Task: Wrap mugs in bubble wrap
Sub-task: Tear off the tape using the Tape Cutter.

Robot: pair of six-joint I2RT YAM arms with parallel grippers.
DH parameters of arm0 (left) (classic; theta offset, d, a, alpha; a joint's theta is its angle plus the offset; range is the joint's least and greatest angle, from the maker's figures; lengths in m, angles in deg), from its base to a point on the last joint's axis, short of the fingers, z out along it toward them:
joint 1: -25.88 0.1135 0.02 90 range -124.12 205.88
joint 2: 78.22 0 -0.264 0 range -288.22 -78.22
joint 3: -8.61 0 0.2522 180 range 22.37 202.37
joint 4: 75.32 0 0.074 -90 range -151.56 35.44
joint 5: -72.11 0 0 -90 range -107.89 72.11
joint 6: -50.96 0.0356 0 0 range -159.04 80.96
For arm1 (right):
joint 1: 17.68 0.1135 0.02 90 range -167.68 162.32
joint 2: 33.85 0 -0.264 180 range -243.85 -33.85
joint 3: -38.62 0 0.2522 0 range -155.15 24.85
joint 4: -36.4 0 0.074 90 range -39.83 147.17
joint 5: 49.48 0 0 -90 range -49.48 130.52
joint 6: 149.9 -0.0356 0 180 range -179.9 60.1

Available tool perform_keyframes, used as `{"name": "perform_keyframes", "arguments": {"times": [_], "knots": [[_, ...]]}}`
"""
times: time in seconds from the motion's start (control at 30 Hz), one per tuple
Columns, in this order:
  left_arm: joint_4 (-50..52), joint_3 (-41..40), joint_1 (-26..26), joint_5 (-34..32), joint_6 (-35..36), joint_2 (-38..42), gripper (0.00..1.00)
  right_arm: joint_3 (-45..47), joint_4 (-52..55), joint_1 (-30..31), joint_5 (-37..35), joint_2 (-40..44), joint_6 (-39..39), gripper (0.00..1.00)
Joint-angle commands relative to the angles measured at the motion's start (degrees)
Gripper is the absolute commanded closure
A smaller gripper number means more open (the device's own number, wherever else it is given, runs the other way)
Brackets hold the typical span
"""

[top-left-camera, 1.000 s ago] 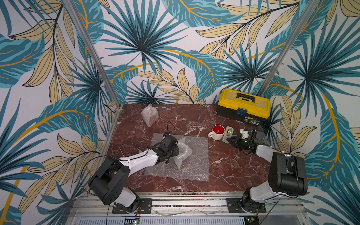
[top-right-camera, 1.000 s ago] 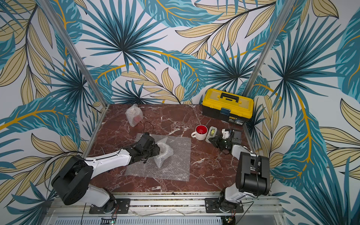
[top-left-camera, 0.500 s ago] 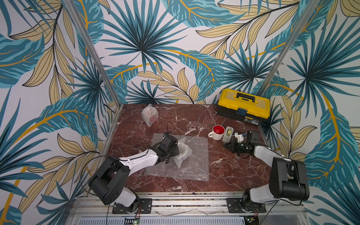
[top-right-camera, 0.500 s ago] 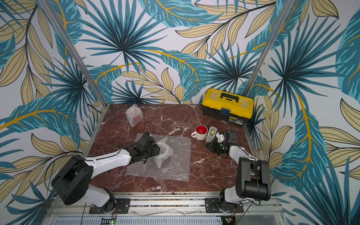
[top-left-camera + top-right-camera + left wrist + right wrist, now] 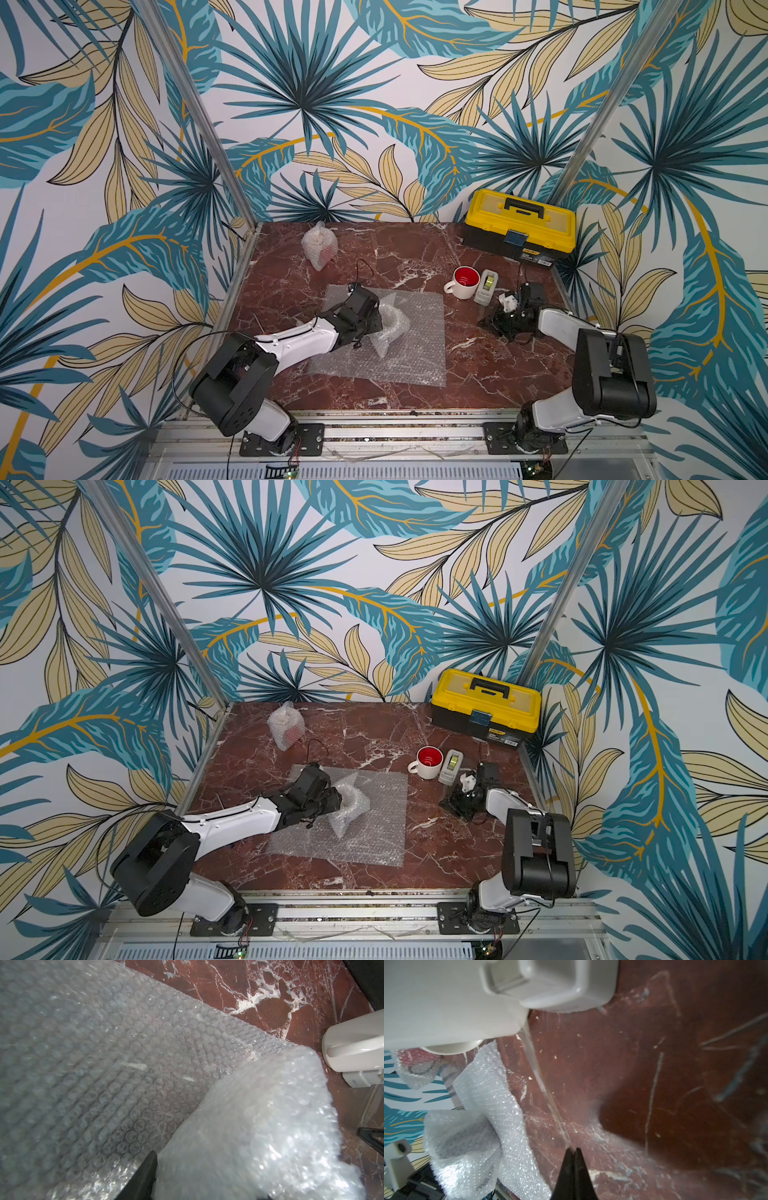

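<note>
Since a second ago, draws the right pincer (image 5: 572, 1150), tips pinched shut on a clear tape strip (image 5: 542, 1084), down-frame away from the tape dispenser (image 5: 487, 286), ready for sealing. Keeps the left pincer (image 5: 374, 322) half open around the bubble-wrap bundle (image 5: 392, 326), mid-frame on the flat sheet (image 5: 415, 357), unmoved. Lies with long axis near up-down in frame, pointed tails at both ends; cannot tell which way the mug inside faces.
</note>
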Motion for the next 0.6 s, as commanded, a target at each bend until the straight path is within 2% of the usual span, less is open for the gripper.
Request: {"name": "perform_keyframes", "arguments": {"times": [0.0,0.07,0.2,0.57], "knots": [[3.4,0.2,-0.2,-0.1,0.7,-1.4,0.46,-0.1,9.1,0.9,-3.8,-0.9,1.4,1.00],[3.4,0.1,-0.2,-0.1,0.7,-1.4,0.46,-0.8,10.8,0.9,-6.8,-1.7,-0.1,1.00],[3.4,0.1,-0.2,-0.1,0.8,-1.2,0.46,-2.0,13.5,1.0,-8.7,-3.2,-0.5,1.00],[3.4,0.3,-0.2,-0.1,0.9,-1.5,0.46,-2.6,15.2,1.0,-10.1,-4.2,-1.1,1.00]]}}
